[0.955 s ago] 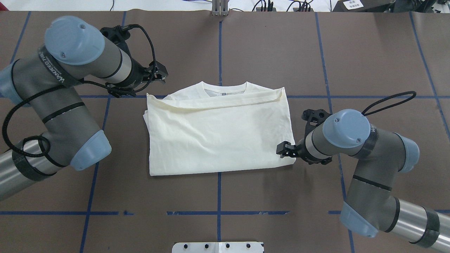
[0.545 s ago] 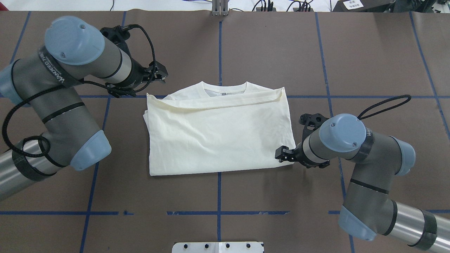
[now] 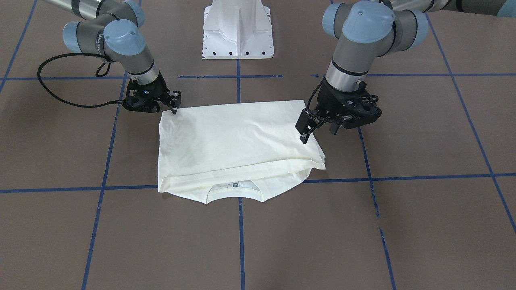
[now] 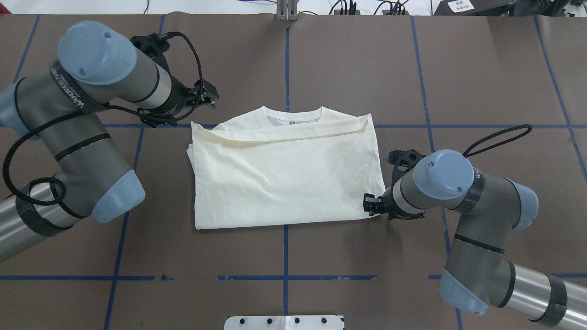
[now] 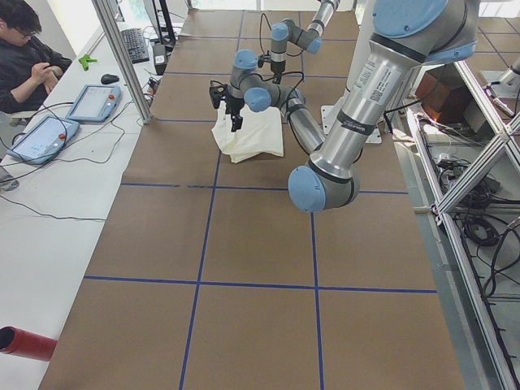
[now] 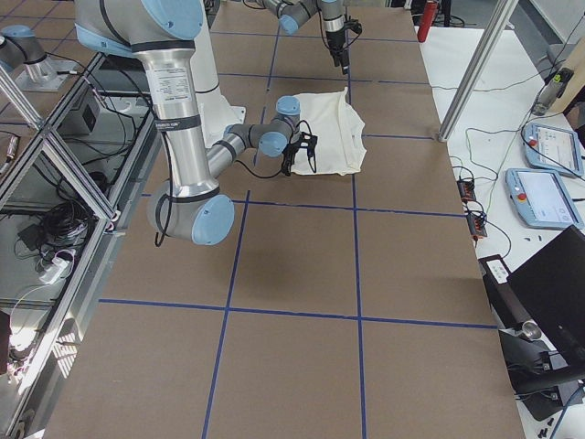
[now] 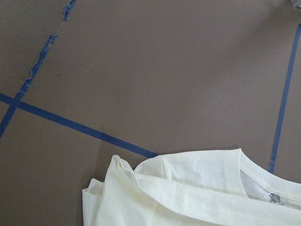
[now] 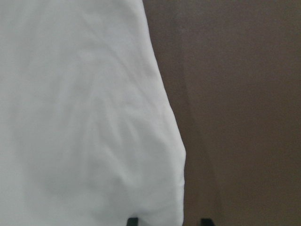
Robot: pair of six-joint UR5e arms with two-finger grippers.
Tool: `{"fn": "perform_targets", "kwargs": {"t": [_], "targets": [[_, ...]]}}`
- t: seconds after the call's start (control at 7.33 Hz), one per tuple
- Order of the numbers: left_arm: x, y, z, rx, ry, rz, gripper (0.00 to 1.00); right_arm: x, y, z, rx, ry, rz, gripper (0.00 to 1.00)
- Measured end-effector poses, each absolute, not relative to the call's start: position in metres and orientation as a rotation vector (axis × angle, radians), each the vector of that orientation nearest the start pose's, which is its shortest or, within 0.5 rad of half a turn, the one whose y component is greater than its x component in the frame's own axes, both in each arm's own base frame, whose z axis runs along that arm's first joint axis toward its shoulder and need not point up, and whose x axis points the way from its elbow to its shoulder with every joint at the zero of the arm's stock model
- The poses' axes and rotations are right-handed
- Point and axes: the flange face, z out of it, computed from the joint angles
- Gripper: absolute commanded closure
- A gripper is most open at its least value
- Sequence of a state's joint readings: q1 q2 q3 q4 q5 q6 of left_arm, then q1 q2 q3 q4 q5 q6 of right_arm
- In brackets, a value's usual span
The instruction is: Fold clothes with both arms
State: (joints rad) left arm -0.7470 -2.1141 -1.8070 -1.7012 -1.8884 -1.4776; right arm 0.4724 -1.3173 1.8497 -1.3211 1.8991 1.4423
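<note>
- Shirt (image 4: 284, 178): pale cream, plain side up, folded to a rectangle, collar at the far edge, flat on the table (image 4: 348, 68).
- Left arm (image 4: 82, 114): left hand (image 4: 208, 97) near the far-left corner.
- Right arm (image 4: 458, 183): right hand (image 4: 369, 205) at the near-right corner, fingers apart.

Brown table (image 4: 348, 59) crossed by blue tape lines (image 4: 286, 64).

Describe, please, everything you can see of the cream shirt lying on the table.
The shirt is pale cream, soft cotton-like cloth, plain on the side showing. It lies flat on the brown table, folded to a rough rectangle, with a layer turned over just below the ribbed neckline, which faces away from the robot. Light creases cross it. The right gripper sits at its near right corner, open jaws straddling the edge; nothing else visibly touches it.
</note>
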Motion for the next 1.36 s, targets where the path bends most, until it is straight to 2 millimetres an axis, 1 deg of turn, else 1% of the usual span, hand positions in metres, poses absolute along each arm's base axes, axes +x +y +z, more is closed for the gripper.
{"fn": "perform_targets", "kwargs": {"t": [0.41, 0.55, 0.68, 0.82, 0.95, 1.36], "targets": [[0.397, -0.506, 0.229, 0.099, 0.955, -0.459, 0.00, -0.468, -0.355, 0.372, -0.069, -0.834, 0.202, 1.00], [0.397, -0.506, 0.229, 0.099, 0.955, -0.459, 0.00, -0.465, -0.354, 0.370, -0.068, -0.840, 0.202, 1.00], [0.396, -0.506, 0.229, 0.100, 0.955, -0.460, 0.00, -0.456, -0.348, 0.366, -0.065, -0.851, 0.198, 1.00], [0.396, -0.506, 0.229, 0.100, 0.954, -0.461, 0.00, -0.445, -0.335, 0.363, -0.069, -0.862, 0.184, 1.00], [0.396, -0.506, 0.230, 0.100, 0.953, -0.462, 0.00, -0.437, -0.311, 0.364, -0.084, -0.865, 0.151, 1.00], [0.397, -0.505, 0.229, 0.100, 0.954, -0.465, 0.00, -0.421, -0.226, 0.378, -0.179, -0.839, 0.011, 1.00]]}}
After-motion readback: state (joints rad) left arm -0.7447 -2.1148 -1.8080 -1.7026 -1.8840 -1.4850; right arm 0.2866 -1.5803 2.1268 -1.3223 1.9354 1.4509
